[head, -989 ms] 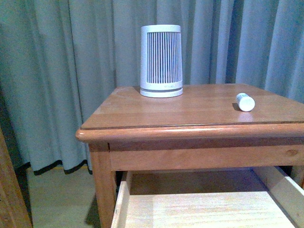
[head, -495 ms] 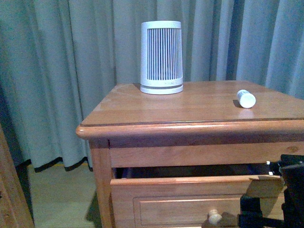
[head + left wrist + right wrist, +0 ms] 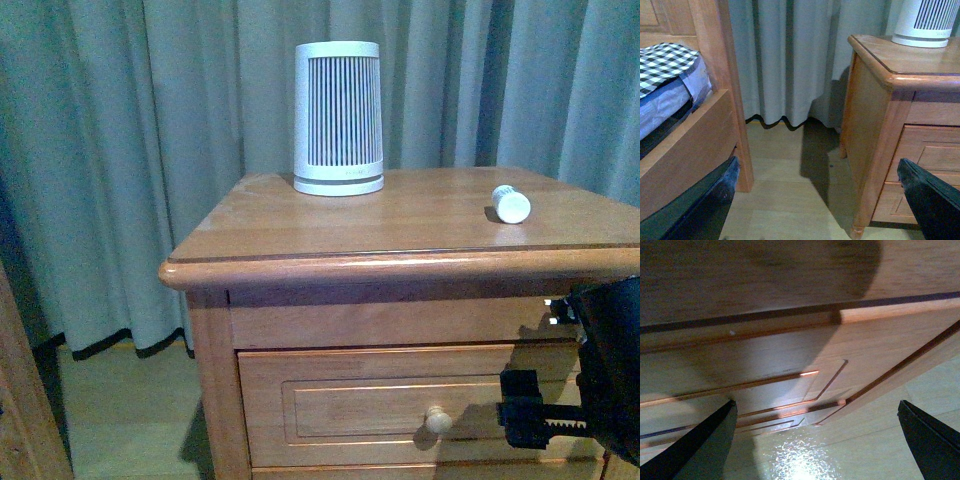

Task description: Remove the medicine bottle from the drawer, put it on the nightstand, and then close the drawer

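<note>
Grey curtain, nightstand, medicine bottle print unreadable, drawer shut

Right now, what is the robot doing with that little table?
The medicine bottle already lies on its side on the nightstand, near the ribbed white cylinder. The drawer looks pushed in. The right gripper is right by the drawer front, fingers apart and empty. The left gripper hangs open beside the nightstand.
</note>
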Available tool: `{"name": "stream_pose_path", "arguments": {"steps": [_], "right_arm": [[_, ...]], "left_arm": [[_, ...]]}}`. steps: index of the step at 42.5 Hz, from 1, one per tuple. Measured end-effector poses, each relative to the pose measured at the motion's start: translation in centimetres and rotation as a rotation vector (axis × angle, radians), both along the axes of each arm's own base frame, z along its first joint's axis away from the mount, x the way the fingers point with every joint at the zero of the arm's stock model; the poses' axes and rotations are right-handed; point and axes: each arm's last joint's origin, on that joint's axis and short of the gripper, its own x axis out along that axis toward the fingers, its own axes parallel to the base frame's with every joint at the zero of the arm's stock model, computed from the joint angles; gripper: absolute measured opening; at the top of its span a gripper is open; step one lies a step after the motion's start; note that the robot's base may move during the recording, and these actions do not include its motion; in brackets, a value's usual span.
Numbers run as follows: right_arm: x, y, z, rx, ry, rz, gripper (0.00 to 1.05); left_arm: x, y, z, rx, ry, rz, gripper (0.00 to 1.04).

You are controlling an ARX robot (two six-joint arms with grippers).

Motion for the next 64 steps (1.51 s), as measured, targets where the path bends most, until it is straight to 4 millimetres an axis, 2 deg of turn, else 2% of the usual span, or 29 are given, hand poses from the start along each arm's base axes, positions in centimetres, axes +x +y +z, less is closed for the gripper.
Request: {"name": "stream_pose_path", "arguments": {"steps": [4,8,11,15,20,33,38,43,50,57,62,64], "right_arm": [[-0.2,-0.1,0.7,0.008,0.009,-0.005,0.98],[-1.6,-0.2,2.4,0.022,0.013,-0.016,0.98],[-4.2,-0.5,3.6,0.046,0.039,-0.016,0.98],[-8.5,-1.1,4.9,0.064,0.073,-0.001,0.98],[-13.7,-2.9,7.5,0.067,0.044,0.002,0.98],[-21.2,-6.6,14.1,0.015,-0.191,-0.003,0.98],[-25.0,-7.6,16.6,-0.029,-0.366,0.009,0.98],[-25.8,-7.3,16.8,-0.022,-0.427,0.030,0.98],[-25.6,-6.3,14.4,0.011,-0.407,0.059,0.98],[-25.6,-6.1,14.4,0.017,-0.421,0.068,0.98],[-25.7,-5.8,13.6,0.031,-0.549,0.282,0.77],[-25.7,-5.6,13.2,0.020,-0.553,0.279,0.69]], "left_arm": [[0.0,0.0,0.0,0.000,0.000,0.000,0.98],[0.0,0.0,0.0,0.000,0.000,0.000,0.98],[0.0,0.0,0.0,0.000,0.000,0.000,0.98],[0.0,0.0,0.0,0.000,0.000,0.000,0.98],[0.0,0.0,0.0,0.000,0.000,0.000,0.98],[0.0,0.0,0.0,0.000,0.000,0.000,0.98],[0.0,0.0,0.0,0.000,0.000,0.000,0.98],[0.0,0.0,0.0,0.000,0.000,0.000,0.98],[0.0,0.0,0.0,0.000,0.000,0.000,0.98],[0.0,0.0,0.0,0.000,0.000,0.000,0.98],[0.0,0.0,0.0,0.000,0.000,0.000,0.98],[0.0,0.0,0.0,0.000,0.000,0.000,0.98]]}}
